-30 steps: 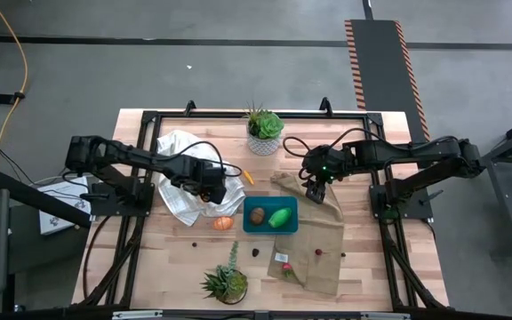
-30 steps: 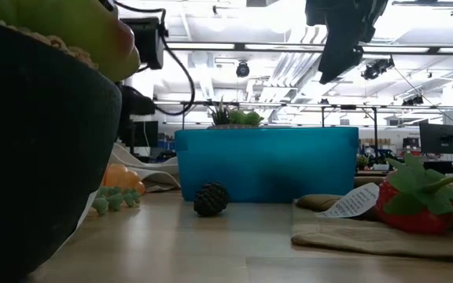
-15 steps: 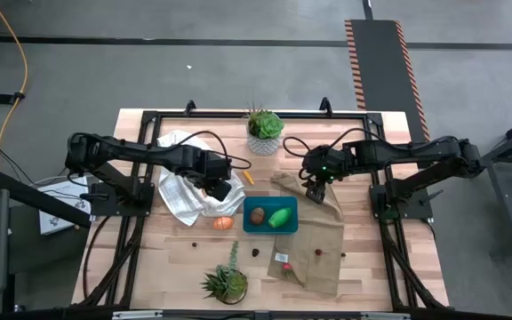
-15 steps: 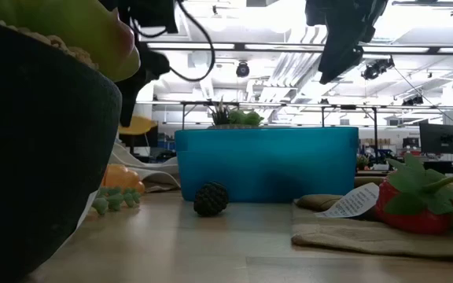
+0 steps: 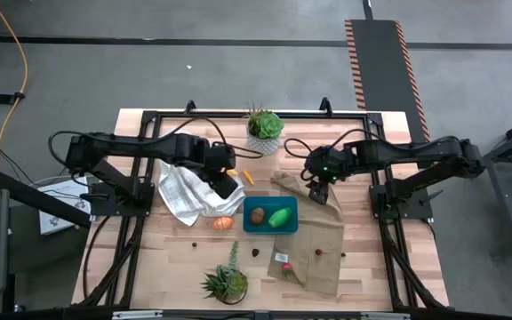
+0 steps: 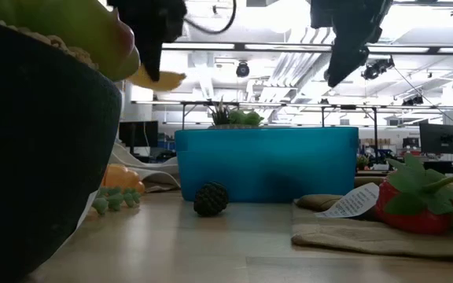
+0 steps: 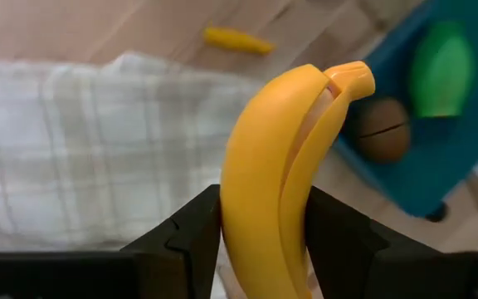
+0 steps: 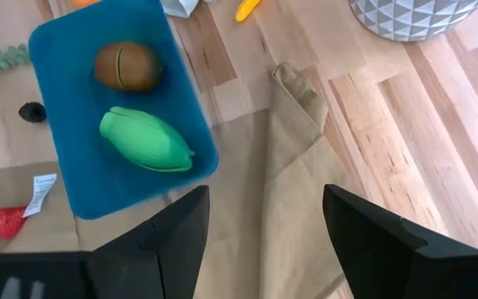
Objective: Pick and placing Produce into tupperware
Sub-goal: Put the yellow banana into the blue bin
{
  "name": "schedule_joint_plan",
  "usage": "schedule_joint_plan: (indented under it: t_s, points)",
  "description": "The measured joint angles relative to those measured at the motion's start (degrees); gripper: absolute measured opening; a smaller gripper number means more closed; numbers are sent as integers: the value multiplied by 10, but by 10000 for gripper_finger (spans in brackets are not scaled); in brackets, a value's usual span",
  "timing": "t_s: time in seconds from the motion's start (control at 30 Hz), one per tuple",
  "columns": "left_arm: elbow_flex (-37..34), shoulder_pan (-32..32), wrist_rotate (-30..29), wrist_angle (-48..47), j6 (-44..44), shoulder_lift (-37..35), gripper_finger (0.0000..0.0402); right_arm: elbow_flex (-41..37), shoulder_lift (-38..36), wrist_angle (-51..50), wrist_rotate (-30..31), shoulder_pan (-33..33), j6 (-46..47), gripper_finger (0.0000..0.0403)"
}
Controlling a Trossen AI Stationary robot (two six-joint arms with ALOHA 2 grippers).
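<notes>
Landmark taken: teal tupperware point(image 5: 269, 216), middle of the table.

On the camera's side of it in the low view: dark round berry point(image 6: 211, 199) on bare wood just in front of its wall; strawberry point(image 6: 409, 206) on the tan cloth point(image 5: 314, 233); potted plant point(image 5: 226, 283) nearer the front edge.

Beside it, left-arm side: orange piece point(image 5: 224, 223), near but apart.

Inside it: brown round piece point(image 8: 126, 66) and bright green piece point(image 8: 146, 139), side by side, apart.

Above and beyond its left-arm corner: left gripper point(image 7: 264, 237) raised over the white checked cloth point(image 5: 185, 190), clamped on a yellow banana point(image 7: 285, 174), tip pointing toward the container.

Beyond its other corner: right gripper point(image 8: 264, 220) over the tan cloth, fingers part open, empty.

Farther: small orange piece point(image 5: 249, 177) on wood, second potted plant point(image 5: 264, 131).
</notes>
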Motion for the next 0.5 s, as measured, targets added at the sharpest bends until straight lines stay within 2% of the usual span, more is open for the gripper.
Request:
schedule_joint_plan:
  t_s: [0.17, 0.5]
  points:
    - [31, 0, 28, 36, 48, 0, 149, 0, -28, 1, 1, 0, 2, 227]
    - [37, -35, 61, 211, 120, 0, 149, 0, -103, 4, 9, -9, 38, 227]
